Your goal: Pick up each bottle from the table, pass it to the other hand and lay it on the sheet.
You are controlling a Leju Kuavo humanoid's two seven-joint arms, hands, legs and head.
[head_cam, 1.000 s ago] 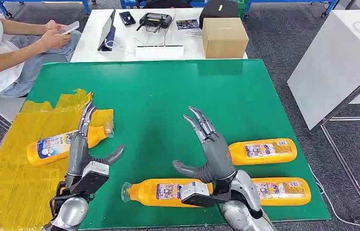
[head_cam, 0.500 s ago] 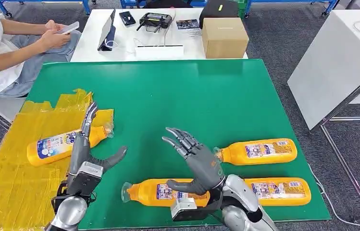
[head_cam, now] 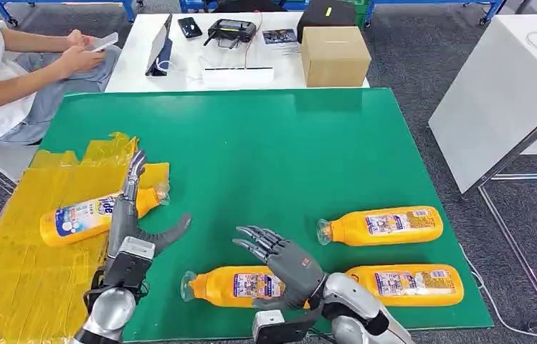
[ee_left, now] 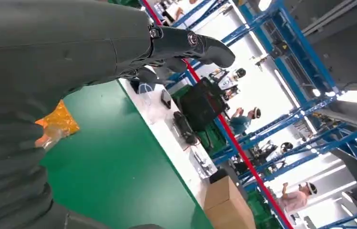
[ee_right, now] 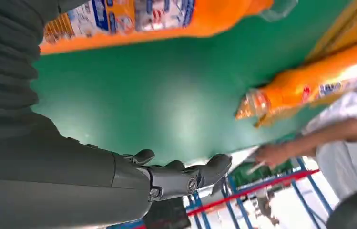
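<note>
Hovering right robot hand [head_cam: 287, 264] above near-edge bottle [head_cam: 233, 285], bare green table [head_cam: 265, 150] beyond

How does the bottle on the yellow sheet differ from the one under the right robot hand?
The bottle on the yellow sheet lies slanted on the yellow sheet, cap toward the table's middle. The bottle under the right robot hand lies on the bare green table, level with the near edge, cap pointing left, partly covered by the right robot hand. Both are orange, labelled and lying flat.

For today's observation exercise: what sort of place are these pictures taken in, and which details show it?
Probably a robotics lab or test hall: blue metal racking, people wearing headsets, and a remote controller on a white desk.
</note>
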